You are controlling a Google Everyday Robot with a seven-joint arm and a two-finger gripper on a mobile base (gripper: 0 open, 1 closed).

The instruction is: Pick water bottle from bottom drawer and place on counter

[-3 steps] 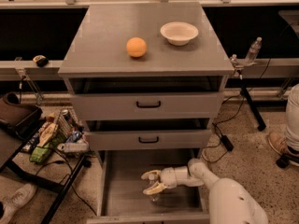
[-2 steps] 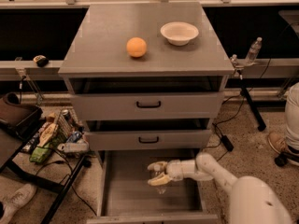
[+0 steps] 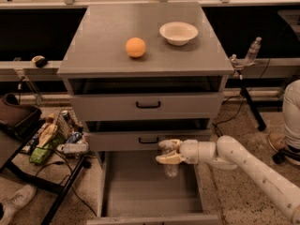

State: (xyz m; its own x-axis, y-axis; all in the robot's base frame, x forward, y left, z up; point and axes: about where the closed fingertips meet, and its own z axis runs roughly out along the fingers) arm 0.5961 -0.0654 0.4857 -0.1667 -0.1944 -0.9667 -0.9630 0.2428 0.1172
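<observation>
We see the hand (image 3: 164, 152) clamped on the neck of the water bottle (image 3: 170, 169), which hangs upright over the open bottom drawer (image 3: 136, 191), ready to rise to the counter (image 3: 93, 55) beside the orange ball (image 3: 135, 47).

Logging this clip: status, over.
Gripper over open bottom drawer, jaws shut on water bottle. Bottle upright, not yet on counter. Orange ball and bowl sit on counter.

Lab with floor cables (image 3: 228, 119); gripper (image 3: 164, 152) holds water bottle (image 3: 170, 167) over bottom drawer (image 3: 140, 189).
</observation>
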